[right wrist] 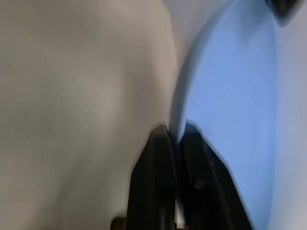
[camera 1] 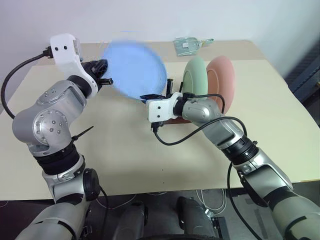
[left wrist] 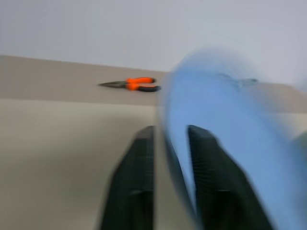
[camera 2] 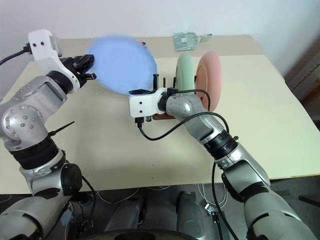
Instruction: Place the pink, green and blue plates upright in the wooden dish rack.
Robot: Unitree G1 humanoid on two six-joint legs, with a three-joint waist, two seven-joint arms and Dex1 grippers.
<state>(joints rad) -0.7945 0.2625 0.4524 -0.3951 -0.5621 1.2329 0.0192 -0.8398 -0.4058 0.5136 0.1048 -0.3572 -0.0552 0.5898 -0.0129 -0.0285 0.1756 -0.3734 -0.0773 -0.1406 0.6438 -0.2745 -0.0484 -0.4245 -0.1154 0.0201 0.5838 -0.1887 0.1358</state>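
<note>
My round light blue plastic plate (camera 1: 134, 69) hangs mid-air over the beige table (camera 1: 125, 150), face tilted toward me, left of the dark wooden rack (camera 2: 159, 116) holding the mint green plate (camera 1: 195, 75) and salmon pink plate (camera 1: 223, 80) upright. Left wrist view adds orange-handled pliers (left wrist: 134, 85) far back. My right gripper (right wrist: 175, 139) pinches the plate's rim; my left gripper (left wrist: 169, 143) straddles the other edge, fingers parted.

Orange-handled pliers (left wrist: 132, 85) on beige table (camera 1: 125, 150)
</note>
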